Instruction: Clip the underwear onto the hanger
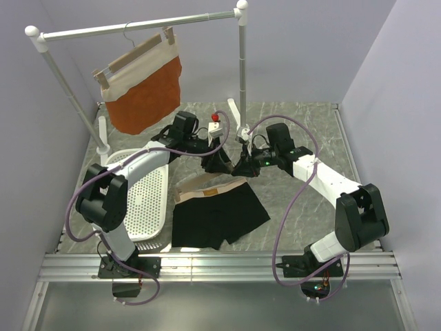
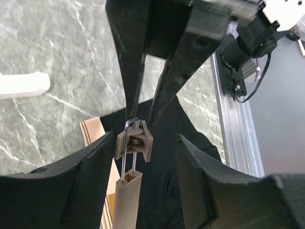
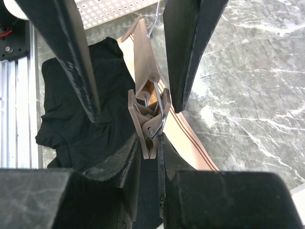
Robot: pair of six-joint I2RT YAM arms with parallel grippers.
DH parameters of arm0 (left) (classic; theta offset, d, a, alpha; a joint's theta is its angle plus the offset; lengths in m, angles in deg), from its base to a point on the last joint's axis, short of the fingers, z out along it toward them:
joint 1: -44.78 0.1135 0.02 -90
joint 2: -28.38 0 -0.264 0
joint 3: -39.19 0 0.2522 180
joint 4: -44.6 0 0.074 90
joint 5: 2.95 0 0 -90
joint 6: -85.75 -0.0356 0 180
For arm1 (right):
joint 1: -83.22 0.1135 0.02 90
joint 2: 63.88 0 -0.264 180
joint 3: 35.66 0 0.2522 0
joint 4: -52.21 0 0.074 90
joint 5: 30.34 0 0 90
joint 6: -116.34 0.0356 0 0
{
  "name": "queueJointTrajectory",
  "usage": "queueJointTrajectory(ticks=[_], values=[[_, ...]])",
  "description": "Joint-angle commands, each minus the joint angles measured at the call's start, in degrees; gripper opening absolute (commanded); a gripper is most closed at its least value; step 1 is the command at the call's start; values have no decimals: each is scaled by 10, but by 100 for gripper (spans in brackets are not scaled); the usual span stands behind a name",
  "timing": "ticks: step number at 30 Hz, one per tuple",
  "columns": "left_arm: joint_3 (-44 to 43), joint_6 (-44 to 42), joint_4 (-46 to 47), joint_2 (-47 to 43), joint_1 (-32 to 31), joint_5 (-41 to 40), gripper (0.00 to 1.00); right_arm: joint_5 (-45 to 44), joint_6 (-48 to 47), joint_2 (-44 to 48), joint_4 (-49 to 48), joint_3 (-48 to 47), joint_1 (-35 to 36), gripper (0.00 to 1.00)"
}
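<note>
The right gripper [image 3: 151,143] pinches the end clip [image 3: 150,112] of the hanger [image 3: 142,52], likely to squeeze it open over the underwear [image 1: 217,214] lying flat on the table [image 1: 310,131]. The left gripper [image 2: 148,143] straddles that clip half-open, holding nothing. The tan waistband [image 3: 188,143] does not sit in the clip's mouth.

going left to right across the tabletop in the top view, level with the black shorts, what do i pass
white basket → underwear → right arm; the left arm overlaps the basket, so it is left out
</note>
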Motion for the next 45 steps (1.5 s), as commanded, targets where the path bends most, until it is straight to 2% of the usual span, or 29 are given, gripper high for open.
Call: queueJointTrajectory(ticks=[1,5,12,18,21,22,25,26,27,35,40,45], values=[[-6,-25,-10,5,-3,1,59,-6,0,26,-6,-20,5,0],[3,-24,-6,4,-4,-5,59,-7,0,27,-4,-19,4,0],[-5,-20,-6,5,-4,-2,44,-6,3,24,-5,-21,5,0],[-10,-14,-6,7,-4,2,38,-5,2,22,1,-25,5,0],[-8,-13,-4,7,-4,3,29,-13,16,20,-1,-26,5,14],[-9,-16,-11,8,-4,3,26,-16,23,21,-3,-26,4,29],[-7,-20,-18,8,-2,1,13,-21,32,27,-4,-17,-6,53],[-7,-19,-17,10,-1,1,5,-18,37,29,-3,-14,-14,57],[-6,-17,-17,11,2,0,2,-11,40,26,-1,-14,-20,59],[-32,-37,-54,32,7,-12,0,36,93,9,33,-27,-105,61],[-67,-56,-106,63,10,-12,0,51,85,-5,67,-29,-119,60],[-63,-50,-88,62,12,-18,0,60,110,9,31,-8,-118,60]])
